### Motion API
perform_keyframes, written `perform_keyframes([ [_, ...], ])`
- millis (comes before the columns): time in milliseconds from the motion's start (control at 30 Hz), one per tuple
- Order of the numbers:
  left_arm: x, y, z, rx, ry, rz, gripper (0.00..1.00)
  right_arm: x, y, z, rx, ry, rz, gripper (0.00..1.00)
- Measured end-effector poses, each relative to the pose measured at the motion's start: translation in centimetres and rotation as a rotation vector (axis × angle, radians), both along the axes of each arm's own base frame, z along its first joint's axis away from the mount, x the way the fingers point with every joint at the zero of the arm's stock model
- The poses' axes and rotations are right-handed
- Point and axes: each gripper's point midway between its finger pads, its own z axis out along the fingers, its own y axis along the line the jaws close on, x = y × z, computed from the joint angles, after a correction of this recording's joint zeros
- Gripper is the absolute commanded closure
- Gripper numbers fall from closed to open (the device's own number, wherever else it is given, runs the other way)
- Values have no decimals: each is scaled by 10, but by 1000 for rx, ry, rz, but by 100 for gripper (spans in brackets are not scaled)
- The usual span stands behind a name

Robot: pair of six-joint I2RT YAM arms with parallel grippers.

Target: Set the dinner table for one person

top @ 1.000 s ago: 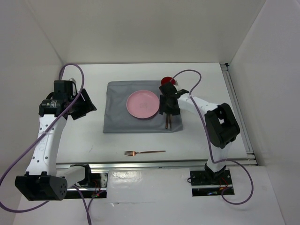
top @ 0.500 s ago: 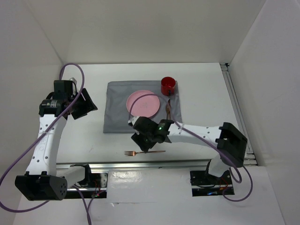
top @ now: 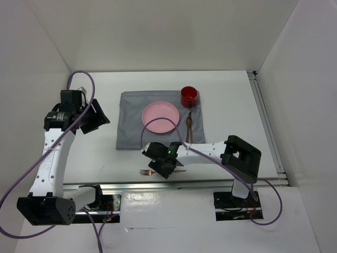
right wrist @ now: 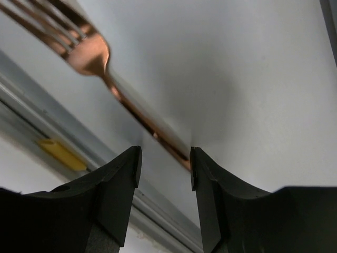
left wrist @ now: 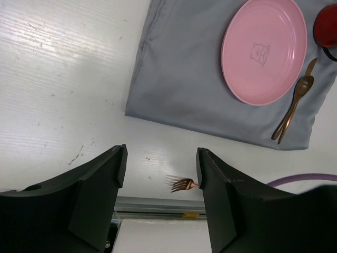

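Poised at 6 o'clock of the table point(top: 226, 100) underlying everything, with right gripper point(right wrist: 164, 158) spread astride the fork point(right wrist: 89, 50) handle for a pinch toward the mat point(top: 129, 121) by the plate point(top: 160, 117), and with left gripper point(left wrist: 160, 158) likewise apart, clear at 9 o'clock.

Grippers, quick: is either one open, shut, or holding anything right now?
Left gripper: open, holding nothing.
Right gripper: open, straddling the fork handle, not yet shut on it.
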Motion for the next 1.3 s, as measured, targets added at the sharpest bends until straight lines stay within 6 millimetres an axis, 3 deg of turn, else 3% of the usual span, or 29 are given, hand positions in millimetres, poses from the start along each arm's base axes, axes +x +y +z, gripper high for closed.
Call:
perform_keyframes([
  [100, 0, 0, 0, -1, 0, 0, 28, 5, 0, -10, -21, -15, -13, 51],
  [267, 0, 0, 0, -2, 0, -2, 28, 8, 7, -11, 4, -24, -24, 59],
  [433, 0, -1, 0, -2, 0, -2, 28, 10, 13, -11, 19, -31, -26, 61],
  [600, 0, -1, 0, -3, -1, -2, 28, 11, 17, -10, 33, -39, 1, 88],
  [733, 0, -1, 0, -3, 0, -3, 28, 10, 18, -10, 33, -44, 37, 100],
  [933, 0, 0, 0, -2, 0, 0, 28, 8, 19, -5, 5, -77, 107, 100],
  [1067, -1, 2, 2, -2, 0, 8, 28, 10, 27, 13, -5, -130, 154, 100],
  [1167, 0, 2, 21, -5, -31, 10, 28, 24, 39, 41, 30, -159, 122, 100],
  [1233, 3, 2, 45, -5, -91, 13, 28, 50, 54, 70, 94, -167, 28, 100],
  [1300, 5, 3, 70, -5, -156, 19, 28, 90, 71, 102, 190, -191, -93, 100],
])
